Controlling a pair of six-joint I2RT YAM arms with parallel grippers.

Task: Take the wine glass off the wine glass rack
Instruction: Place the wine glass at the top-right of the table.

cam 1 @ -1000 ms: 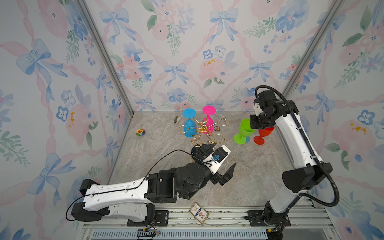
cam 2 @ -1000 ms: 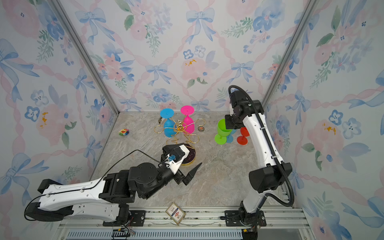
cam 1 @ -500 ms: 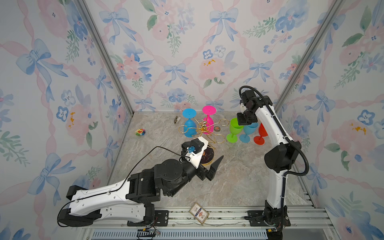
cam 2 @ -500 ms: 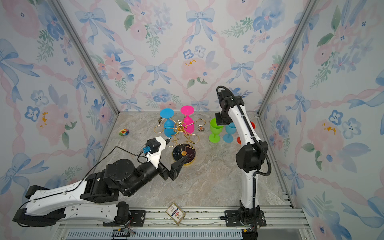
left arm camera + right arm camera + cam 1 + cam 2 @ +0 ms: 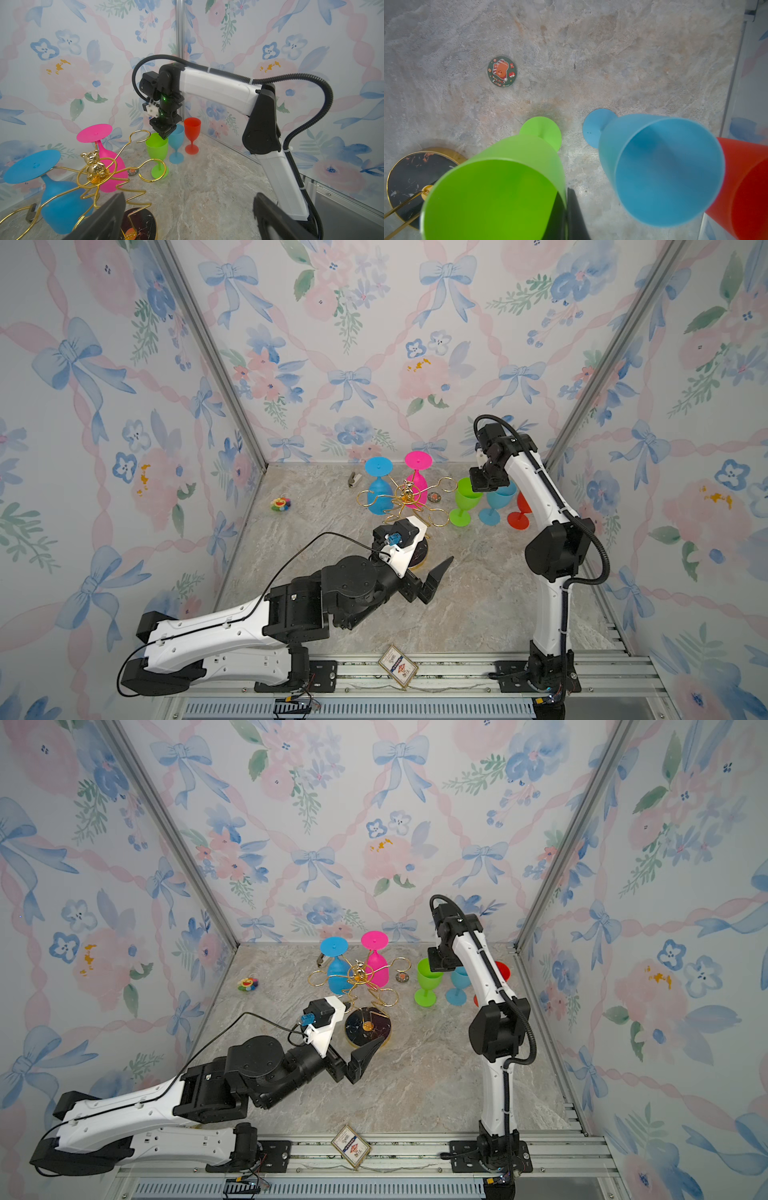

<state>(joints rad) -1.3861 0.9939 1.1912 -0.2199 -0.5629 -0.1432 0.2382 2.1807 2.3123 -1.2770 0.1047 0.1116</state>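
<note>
Setting down looks to be the step in hand: the right gripper (image 5: 165,136) is pinched tight on the rim of the lime-green plastic wine glass (image 5: 156,148), one finger inside the bowl. The glass stands upright with its foot apparently on the grey marble-look tabletop (image 5: 478,593), toward the back right corner. It is clear of the gold wire wine glass rack (image 5: 93,166) with its small bear figure and round black base, just past an empty looped arm. It stands just beside an upright pale-blue plastic glass (image 5: 176,141), with a red plastic glass (image 5: 192,133) beyond that. The next move, as I judge it, calls for opening the jaws and lifting straight up, so the finger does not drag the rim and tip the glass into its neighbours. The left gripper (image 5: 189,195) is spread wide and holds nothing, high above the table near the rack and well apart from the green glass. A bright-blue plastic glass (image 5: 379,489) and a pink plastic glass (image 5: 417,485) hang upside down on the rack's back arms.
</note>
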